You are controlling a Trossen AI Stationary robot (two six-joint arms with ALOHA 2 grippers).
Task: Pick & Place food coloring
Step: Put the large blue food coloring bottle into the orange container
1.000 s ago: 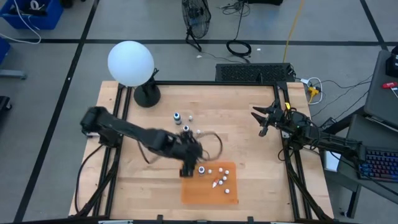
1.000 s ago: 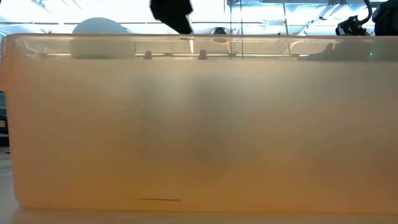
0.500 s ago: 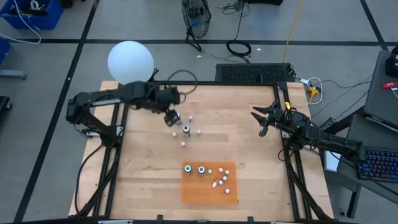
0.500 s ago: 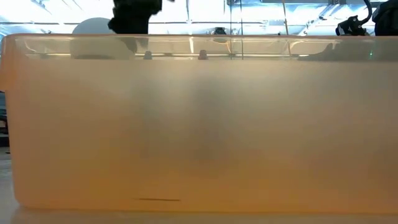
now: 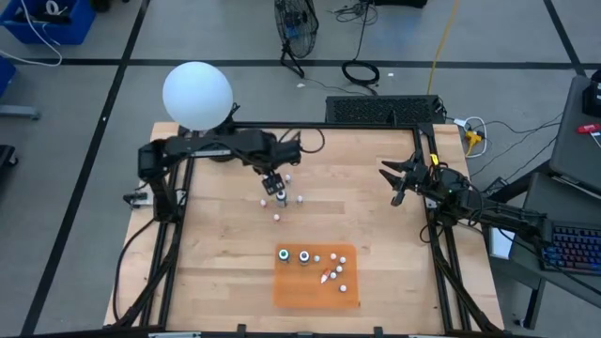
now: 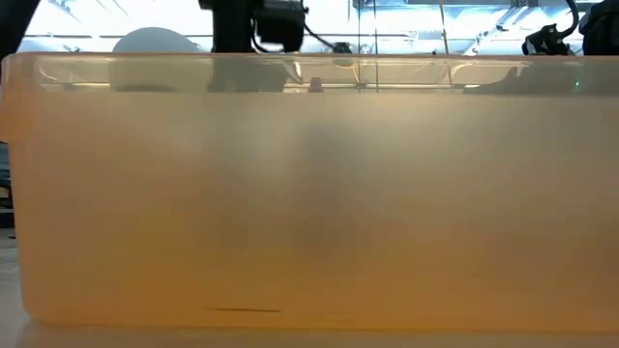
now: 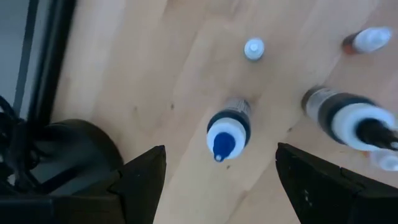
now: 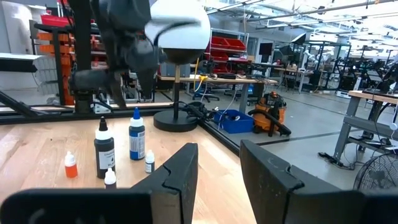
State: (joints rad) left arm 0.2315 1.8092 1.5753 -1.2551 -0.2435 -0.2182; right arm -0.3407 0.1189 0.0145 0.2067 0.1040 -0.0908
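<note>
While the right gripper (image 5: pixel 392 181) waits over the right side of the desk (image 5: pixel 225 253), its fingers (image 8: pixel 177 177) a little apart and holding nothing, the left gripper (image 5: pixel 273 180) hangs above a loose group of food coloring bottles near the back middle of the desk. Its fingers (image 7: pixel 146 180) stand wide open and empty, one on each side of a dark bottle with a blue tip (image 7: pixel 228 127) that stands upright directly below them, not touched. Just beside that bottle stands a second dark bottle with a black tip (image 7: pixel 339 112), also upright. Near these two are a tiny white-capped bottle (image 7: pixel 254 48) and a small orange one with a white cap (image 7: pixel 367 41). From the right wrist view the same cluster shows in a row: the black-tipped bottle (image 8: pixel 104 149), the blue-tipped one (image 8: pixel 137 143), the small orange bottle (image 8: pixel 70 165) and two tiny white-capped ones (image 8: pixel 150 162).

Well apart from this group, toward the front of the desk, stands a translucent orange bin (image 5: pixel 316 275). In it stand two dark round bottles with pale tops (image 5: pixel 294 255) near its back left corner, with several small white dropper bottles (image 5: pixel 336 270) scattered beside them, at least one red-tipped.

A white globe lamp (image 5: pixel 197 95) stands at the desk's back left corner. The low view is almost wholly blocked by a translucent orange bin wall (image 6: pixel 309 193).
</note>
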